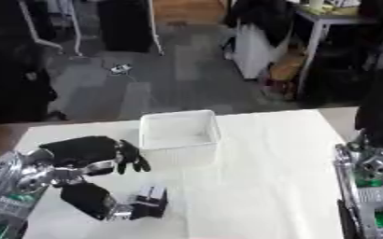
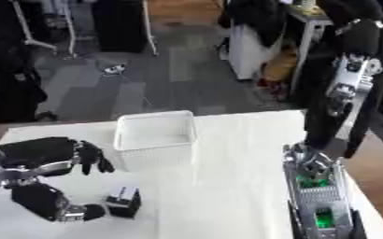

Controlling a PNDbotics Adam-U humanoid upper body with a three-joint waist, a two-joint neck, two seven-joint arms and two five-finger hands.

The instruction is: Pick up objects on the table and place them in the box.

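A small black block with a white top [image 1: 152, 200] lies on the white table near the front left. My left hand [image 1: 87, 150] hovers over it from the left. Its fingers [image 1: 132, 161] bend downward above the block and stay clear of it. The thumb [image 1: 105, 206] reaches through the air above the table, and its black tip is clear of the block. The hand is open but not yet around the block. The white box [image 1: 180, 138] stands just behind and to the right, and nothing shows inside it. Of my right arm the forearm [image 2: 317, 196] shows at the lower right. Its hand is raised at the upper right.
White cloth covers the table [image 1: 260, 186], with bare brown edges at the far left and right. Beyond the far edge lie a grey floor, dark furniture and a white table leg [image 1: 315, 44].
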